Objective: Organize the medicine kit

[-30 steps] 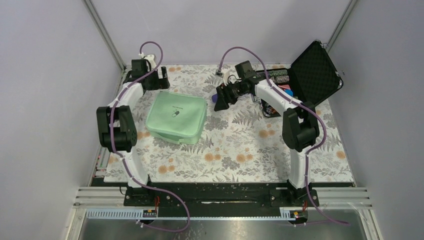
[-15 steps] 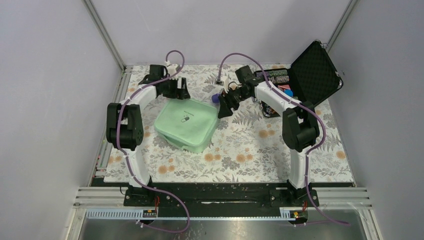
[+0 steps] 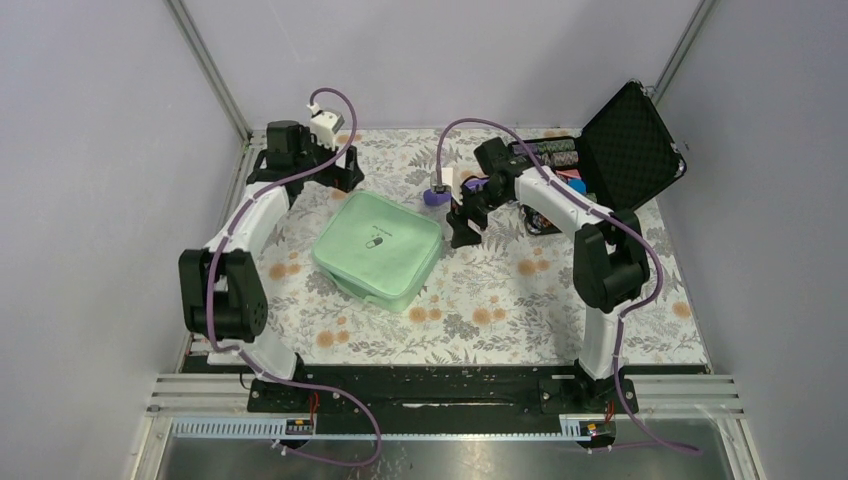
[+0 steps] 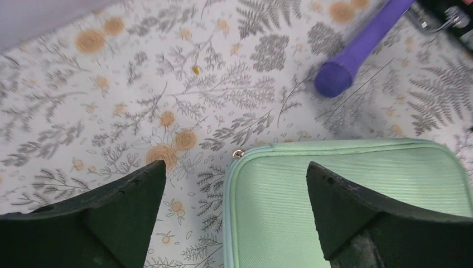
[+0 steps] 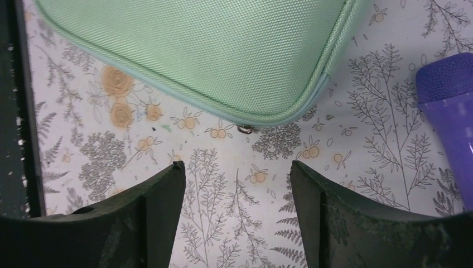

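Note:
The medicine kit [image 3: 378, 248] is a mint-green case with a small dark logo on its lid. It lies closed on the floral mat. My left gripper [image 3: 308, 177] is open and empty above the kit's far left corner. That corner and its zipper pull [image 4: 238, 153] show between the fingers in the left wrist view [image 4: 235, 166]. My right gripper [image 3: 463, 226] is open and empty beside the kit's right corner. In the right wrist view [image 5: 237, 163] it hangs over bare mat, just short of the kit [image 5: 212, 50] and a second zipper pull [image 5: 244, 129].
A purple handled tool [image 3: 433, 197] lies on the mat behind the kit, between the two grippers; it shows in both wrist views [image 4: 357, 53] [image 5: 449, 111]. A black foam-lined case [image 3: 625, 145] stands open at the far right with colourful pieces [image 3: 552, 155] inside.
The kit slid a little right and turned, pushed by the left gripper. The left gripper then rose. The right gripper moved nearer and down beside the kit's right corner.

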You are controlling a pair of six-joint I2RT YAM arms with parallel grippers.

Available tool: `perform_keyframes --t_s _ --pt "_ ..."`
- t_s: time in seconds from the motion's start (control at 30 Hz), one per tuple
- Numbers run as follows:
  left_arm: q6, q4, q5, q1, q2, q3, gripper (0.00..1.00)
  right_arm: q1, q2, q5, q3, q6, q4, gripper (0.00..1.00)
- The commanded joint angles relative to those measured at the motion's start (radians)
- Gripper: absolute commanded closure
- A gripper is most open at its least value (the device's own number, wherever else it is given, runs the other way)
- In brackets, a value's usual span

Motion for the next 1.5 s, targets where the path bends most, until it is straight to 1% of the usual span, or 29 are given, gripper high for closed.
perform_keyframes --t_s 0.0,0.07,0.1,0.17,0.2,0.23,0.27,0.37,0.43,0.47,0.57,0.7,0.73,0.8,0.87,0.93,1.0,1.07,1.2,1.3,1.37,1.47 --pt "-0.052 0.172 0.037 -0.006 -0.151 -0.083 0.04 0.046 -0.021 0.072 -0.056 0.077 0.125 0.25" --pt "-0.060 0.182 0.083 -0.004 -0.197 -0.109 0.04 0.053 -0.040 0.067 -0.079 0.206 0.197 0.25" --pt "-0.051 0.183 0.114 -0.004 -0.220 -0.124 0.04 0.052 -0.060 0.059 -0.110 0.289 0.263 0.26" --pt "-0.012 0.166 0.160 -0.004 -0.262 -0.150 0.04 0.053 -0.133 0.052 -0.229 0.403 0.439 0.26" --pt "0.012 0.144 0.179 -0.005 -0.287 -0.161 0.04 0.053 -0.172 0.065 -0.330 0.479 0.550 0.26" --pt "0.035 0.120 0.190 -0.005 -0.302 -0.167 0.05 0.052 -0.204 0.083 -0.372 0.514 0.644 0.26" --pt "0.050 0.100 0.196 -0.005 -0.316 -0.173 0.05 0.052 -0.228 0.094 -0.426 0.569 0.704 0.26" --pt "0.084 0.031 0.205 -0.014 -0.347 -0.182 0.05 0.053 -0.271 0.112 -0.538 0.636 0.888 0.26" --pt "0.138 -0.026 0.203 -0.033 -0.364 -0.178 0.05 0.052 -0.294 0.126 -0.610 0.677 1.024 0.26" --pt "0.172 -0.053 0.199 -0.049 -0.372 -0.176 0.05 0.052 -0.290 0.126 -0.628 0.685 1.062 0.25" --pt "0.249 -0.137 0.186 -0.086 -0.385 -0.156 0.05 0.052 -0.252 0.114 -0.622 0.699 1.095 0.25" --pt "0.304 -0.222 0.165 -0.125 -0.397 -0.118 0.05 0.052 -0.212 0.068 -0.590 0.715 1.117 0.26" --pt "0.308 -0.227 0.155 -0.128 -0.402 -0.113 0.05 0.053 -0.195 0.050 -0.558 0.716 1.100 0.26" --pt "0.309 -0.239 0.144 -0.131 -0.406 -0.102 0.05 0.052 -0.156 0.020 -0.484 0.709 1.019 0.32" --pt "0.320 -0.259 0.136 -0.130 -0.407 -0.086 0.05 0.045 -0.132 -0.008 -0.440 0.717 0.953 0.36" --pt "0.336 -0.270 0.132 -0.131 -0.413 -0.074 0.05 0.034 -0.145 -0.053 -0.458 0.740 0.959 0.36" --pt "0.342 -0.272 0.130 -0.131 -0.418 -0.068 0.05 0.033 -0.187 -0.065 -0.527 0.771 1.038 0.34" --pt "0.356 -0.289 0.141 -0.131 -0.417 -0.064 0.05 0.035 -0.193 -0.053 -0.574 0.821 1.099 0.31" --pt "0.360 -0.317 0.150 -0.131 -0.401 -0.076 0.05 0.035 -0.153 0.001 -0.584 0.856 1.127 0.30" --pt "0.356 -0.317 0.154 -0.134 -0.401 -0.090 0.05 0.033 -0.131 -0.013 -0.586 0.864 1.151 0.29" --pt "0.352 -0.318 0.154 -0.133 -0.399 -0.096 0.05 0.033 -0.121 -0.036 -0.608 0.860 1.186 0.31" --pt "0.348 -0.327 0.152 -0.134 -0.395 -0.094 0.05 0.033 -0.098 -0.100 -0.618 0.825 1.195 0.39"
